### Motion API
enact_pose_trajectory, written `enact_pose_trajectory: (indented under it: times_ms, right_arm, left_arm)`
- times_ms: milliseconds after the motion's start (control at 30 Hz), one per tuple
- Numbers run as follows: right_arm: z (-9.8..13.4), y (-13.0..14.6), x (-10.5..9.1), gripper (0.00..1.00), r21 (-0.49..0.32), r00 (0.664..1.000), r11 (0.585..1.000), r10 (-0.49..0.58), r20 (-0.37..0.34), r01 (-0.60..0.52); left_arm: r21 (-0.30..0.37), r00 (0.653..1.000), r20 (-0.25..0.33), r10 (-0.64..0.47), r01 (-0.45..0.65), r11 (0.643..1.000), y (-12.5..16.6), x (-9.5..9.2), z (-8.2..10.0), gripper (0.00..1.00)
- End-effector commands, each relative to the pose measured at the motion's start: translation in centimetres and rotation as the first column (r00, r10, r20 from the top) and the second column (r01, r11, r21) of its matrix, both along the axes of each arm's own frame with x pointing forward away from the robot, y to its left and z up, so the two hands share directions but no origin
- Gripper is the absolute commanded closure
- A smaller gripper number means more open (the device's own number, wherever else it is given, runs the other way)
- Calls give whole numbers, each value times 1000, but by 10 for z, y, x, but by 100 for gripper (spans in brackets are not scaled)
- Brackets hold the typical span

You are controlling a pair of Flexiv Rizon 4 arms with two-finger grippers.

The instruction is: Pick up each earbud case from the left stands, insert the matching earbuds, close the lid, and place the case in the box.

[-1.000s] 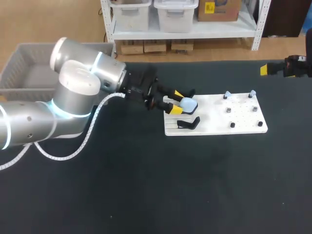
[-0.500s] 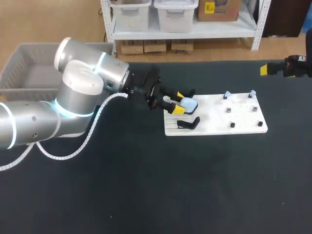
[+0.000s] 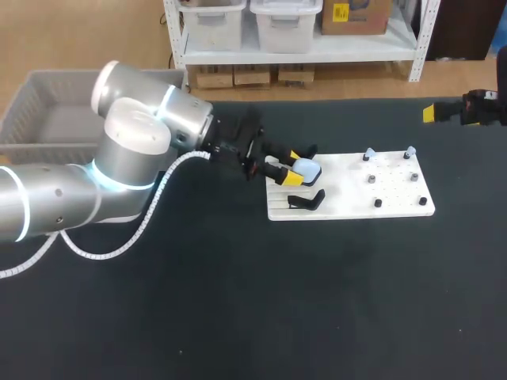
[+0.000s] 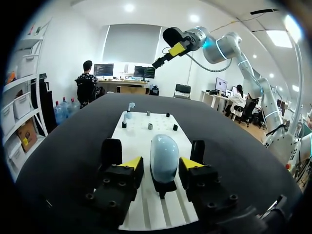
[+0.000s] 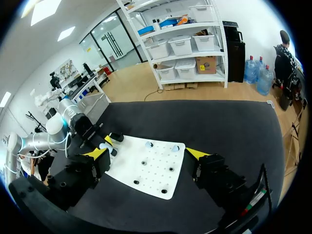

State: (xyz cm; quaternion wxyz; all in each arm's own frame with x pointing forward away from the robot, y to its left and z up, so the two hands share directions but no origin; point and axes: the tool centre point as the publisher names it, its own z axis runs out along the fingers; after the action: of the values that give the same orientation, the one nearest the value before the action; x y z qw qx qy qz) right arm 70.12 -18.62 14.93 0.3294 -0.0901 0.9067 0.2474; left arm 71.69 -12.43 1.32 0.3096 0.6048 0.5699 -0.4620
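Earbud case [image 4: 164, 155]: pale blue, glossy, rounded oval, lid closed; upright on a black stand [image 4: 163, 187] at the white board's [image 4: 146, 141] end nearest the left pincer.
Left pincer [image 4: 161, 165]: closing, fingers straddling the case, with a gap on one side.
Right pincer [image 5: 147, 155]: released, spread wide, nothing between its fingers, well apart from the board.

The pale blue earbud case [image 4: 164, 157] between the left gripper [image 4: 161, 164] fingers looks like smooth, shiny plastic, the white board [image 4: 142, 134] under it dull, the black table [image 3: 333, 301] matt.

Head overhead from behind; left wrist close, right wrist far; all share white board [image 3: 346, 190].
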Motion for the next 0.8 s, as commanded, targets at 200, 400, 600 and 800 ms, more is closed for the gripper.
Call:
enact_pose_trajectory:
  times_ms: [200,400,600,800]
  right_arm:
    - [0,0,0,0,-1,1000,1000,-1,0,1]
    - [0,0,0,0,-1,1000,1000,-1,0,1]
    - [0,0,0,0,-1,1000,1000,-1,0,1]
    - [0,0,0,0,-1,1000,1000,-1,0,1]
  left_arm:
    - [10,1000,3,-9,9,1000,-2,2,0,76]
    - [-3,1000,26,-5,5,1000,0,-1,11,100]
    - [-69,998,63,24,-20,997,15,-11,39,100]
    - [-229,998,29,62,-54,972,28,-27,71,100]
